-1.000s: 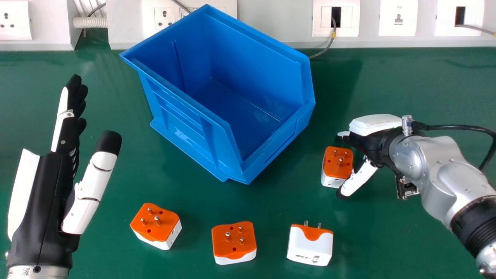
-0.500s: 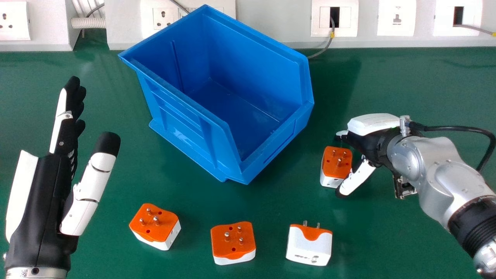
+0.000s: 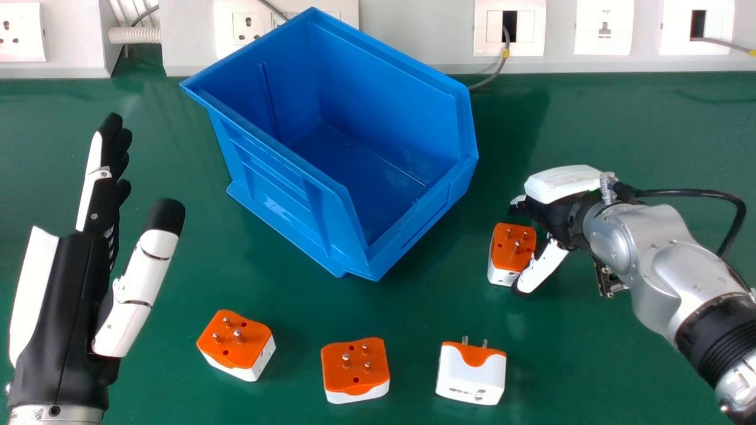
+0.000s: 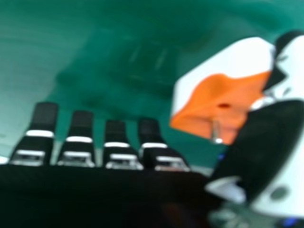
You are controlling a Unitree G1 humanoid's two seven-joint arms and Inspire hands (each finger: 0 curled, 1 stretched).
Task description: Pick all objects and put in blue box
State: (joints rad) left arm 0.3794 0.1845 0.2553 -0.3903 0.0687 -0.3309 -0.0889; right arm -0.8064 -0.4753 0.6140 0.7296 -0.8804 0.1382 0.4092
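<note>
Across the bottom of the frame sit three plugs (image 3: 356,378), with the left hand (image 3: 71,295) at lower left, fingers straight. Right of centre, the right hand's (image 3: 555,212) fingers look loose, its thumb beside a fourth plug (image 3: 512,248), which could tip or skid if they close off-centre. Upper centre, the blue box's (image 3: 277,195) rim could snag a low carry.

The blue box (image 3: 331,218) stands by the back edge of the desk (image 3: 620,118). Farther from that edge, my right hand (image 3: 552,212) has its thumb beside one adapter (image 3: 512,251); three more adapters (image 3: 354,369) lie nearer me. My left hand (image 3: 68,295) is straight-fingered.
</note>
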